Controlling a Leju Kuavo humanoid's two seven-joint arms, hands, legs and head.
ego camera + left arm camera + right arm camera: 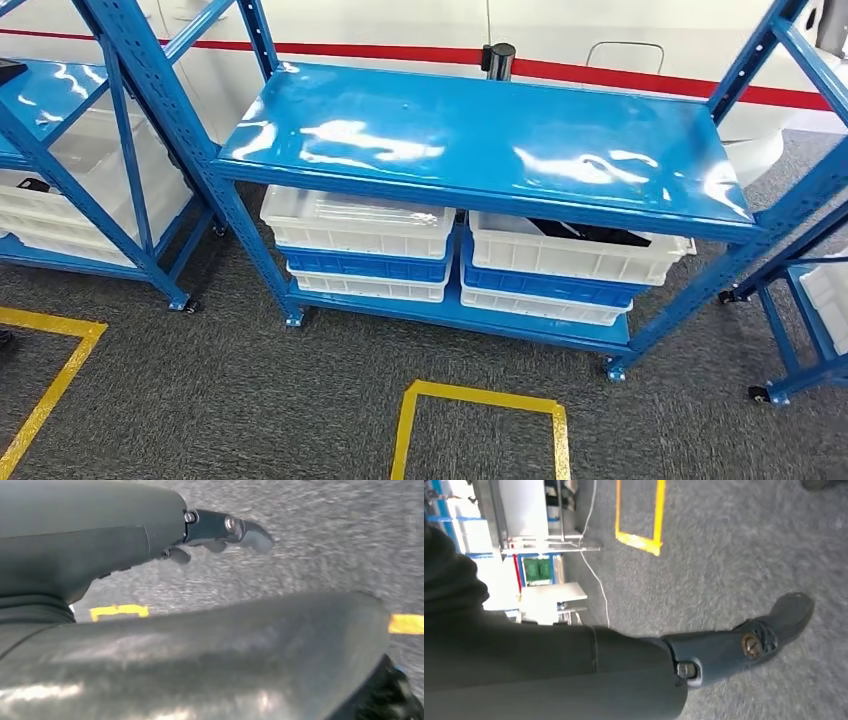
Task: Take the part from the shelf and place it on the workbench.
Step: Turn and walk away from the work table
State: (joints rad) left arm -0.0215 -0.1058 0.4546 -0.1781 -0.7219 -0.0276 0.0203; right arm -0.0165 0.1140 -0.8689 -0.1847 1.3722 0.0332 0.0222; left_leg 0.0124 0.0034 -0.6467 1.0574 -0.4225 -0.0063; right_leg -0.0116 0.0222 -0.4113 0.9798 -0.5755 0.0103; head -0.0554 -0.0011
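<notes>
1. Shelf (480, 135): blue metal rack, centre of the head view, on small castors on grey carpet. Glossy blue top board, bare and reflecting light.
2. Lower level, left stack: white crate (357, 222) on top, a blue crate (362, 265) under it, another white one at the bottom.
3. Lower level, right stack: white crate (575, 250) on top, blue crate (545, 285) beneath, a white one lowest. The two stacks stand just beside each other.
4. Part (590, 234): dark, flat object lying inside the top right-hand crate, under the top board; only its upper surface shows over the crate rim, shape unclear.
5. Neighbouring rack, left (60, 150): same blue frame, holding white crates.
6. Neighbouring rack, right (800, 300): blue frame at the picture's edge, a white crate partly visible in it.
7. Black cylindrical post (497, 60): stands behind the shelf, in front of a large white object, with a red barrier belt running from the post.
8. Floor markings: yellow tape square (480, 420) near the centre, in front of the shelf; a second yellow outline at near left.
9. Left hand (220, 532): over the carpet, fingers extended and apart, grasping nothing.
10. Right hand (744, 645): over the carpet, one dark finger stretched out, nothing held; released.
</notes>
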